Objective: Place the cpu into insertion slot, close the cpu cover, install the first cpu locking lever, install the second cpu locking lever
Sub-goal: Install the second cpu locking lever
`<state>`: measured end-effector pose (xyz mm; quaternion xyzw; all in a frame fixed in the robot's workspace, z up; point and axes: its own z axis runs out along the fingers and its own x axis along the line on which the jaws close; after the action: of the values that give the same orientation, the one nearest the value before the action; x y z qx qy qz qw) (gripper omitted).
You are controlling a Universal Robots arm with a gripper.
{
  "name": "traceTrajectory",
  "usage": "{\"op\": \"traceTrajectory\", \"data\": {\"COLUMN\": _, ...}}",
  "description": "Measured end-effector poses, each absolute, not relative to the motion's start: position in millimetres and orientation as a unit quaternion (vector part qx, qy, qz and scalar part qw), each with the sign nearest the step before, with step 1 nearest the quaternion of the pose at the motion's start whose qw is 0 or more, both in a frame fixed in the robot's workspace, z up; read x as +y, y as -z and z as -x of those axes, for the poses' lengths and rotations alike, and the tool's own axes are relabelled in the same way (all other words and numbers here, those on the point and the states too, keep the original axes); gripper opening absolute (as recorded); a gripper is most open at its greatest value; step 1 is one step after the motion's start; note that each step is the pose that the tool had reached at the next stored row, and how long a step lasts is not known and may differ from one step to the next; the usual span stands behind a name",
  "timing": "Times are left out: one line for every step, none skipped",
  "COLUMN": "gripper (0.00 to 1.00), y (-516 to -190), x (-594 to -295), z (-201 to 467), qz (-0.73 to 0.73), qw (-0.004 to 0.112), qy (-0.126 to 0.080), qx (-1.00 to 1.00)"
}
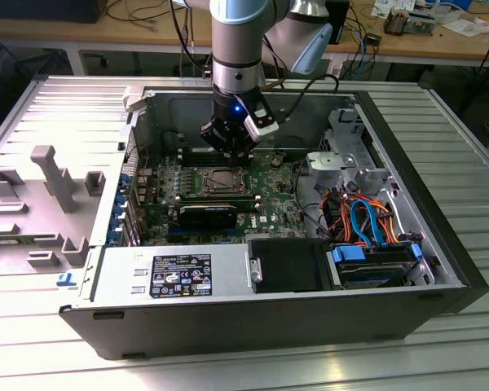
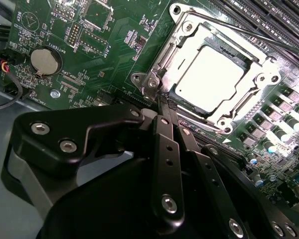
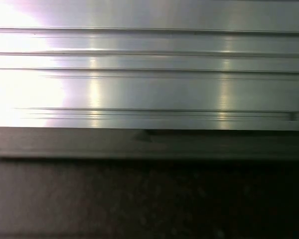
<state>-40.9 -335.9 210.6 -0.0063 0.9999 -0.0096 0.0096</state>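
In the second wrist view my gripper (image 2: 165, 102) sits closest to the lens, its black fingers (image 2: 168, 149) pressed together with nothing pinched between them. The tips come down at the corner of the insertion slot (image 2: 217, 79), right beside the hinge end of the cpu cover (image 2: 259, 74). I cannot tell whether the tips touch the metal or hang just above it.

The cover lies flat over the socket. Through its window I see the cpu (image 2: 214, 74), seated in the slot, its top washed bright by the light. A thin locking lever (image 2: 224, 27) runs along the far edge of the frame. Beyond the socket the green motherboard (image 2: 114, 45) carries a round coin battery (image 2: 45, 60), and long memory slots (image 2: 269, 20) run past the cover's other side.

In the exterior view the gripper (image 1: 232, 151) hangs straight down from the arm (image 1: 240, 49) into the open computer case (image 1: 440, 244), just above the back edge of the socket (image 1: 220, 181). Nearer the camera sit the power supply (image 1: 175, 273) and a black drive box (image 1: 285, 265).

The first wrist view shows ribbed aluminium table surface (image 3: 149, 74).
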Motion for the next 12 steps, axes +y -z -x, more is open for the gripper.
{"op": "traceTrajectory", "data": {"gripper": 0.11, "y": -210.5, "x": -336.1, "z": 41.0, "qz": 0.006, "qw": 0.010, "qy": 0.010, "qx": 1.000}}
{"op": "traceTrajectory", "data": {"gripper": 0.11, "y": -210.5, "x": -336.4, "z": 41.0, "qz": 0.006, "qw": 0.010, "qy": 0.010, "qx": 1.000}}
{"op": "traceTrajectory", "data": {"gripper": 0.11, "y": -210.6, "x": -336.9, "z": 40.9, "qz": 0.006, "qw": 0.010, "qy": 0.010, "qx": 1.000}}
{"op": "traceTrajectory", "data": {"gripper": 0.11, "y": -210.6, "x": -338.3, "z": 40.9, "qz": 0.006, "qw": 0.010, "qy": 0.010, "qx": 1.000}}
{"op": "traceTrajectory", "data": {"gripper": 0.11, "y": -210.6, "x": -339.4, "z": 40.9, "qz": 0.006, "qw": 0.010, "qy": 0.010, "qx": 1.000}}
{"op": "traceTrajectory", "data": {"gripper": 0.11, "y": -210.6, "x": -340.1, "z": 40.9, "qz": 0.006, "qw": 0.010, "qy": 0.010, "qx": 1.000}}
{"op": "traceTrajectory", "data": {"gripper": 0.11, "y": -210.6, "x": -341.3, "z": 40.9, "qz": 0.006, "qw": 0.010, "qy": 0.010, "qx": 1.000}}
{"op": "traceTrajectory", "data": {"gripper": 0.11, "y": -210.6, "x": -342.5, "z": 40.9, "qz": 0.006, "qw": 0.010, "qy": 0.010, "qx": 1.000}}
{"op": "traceTrajectory", "data": {"gripper": 0.11, "y": -210.6, "x": -344.2, "z": 40.9, "qz": 0.006, "qw": 0.010, "qy": 0.010, "qx": 1.000}}
{"op": "traceTrajectory", "data": {"gripper": 0.11, "y": -210.6, "x": -346.3, "z": 40.9, "qz": 0.006, "qw": 0.010, "qy": 0.010, "qx": 1.000}}
{"op": "traceTrajectory", "data": {"gripper": 0.11, "y": -210.6, "x": -348.0, "z": 40.9, "qz": 0.006, "qw": 0.010, "qy": 0.010, "qx": 1.000}}
{"op": "traceTrajectory", "data": {"gripper": 0.11, "y": -210.6, "x": -349.6, "z": 40.9, "qz": 0.006, "qw": 0.010, "qy": 0.010, "qx": 1.000}}
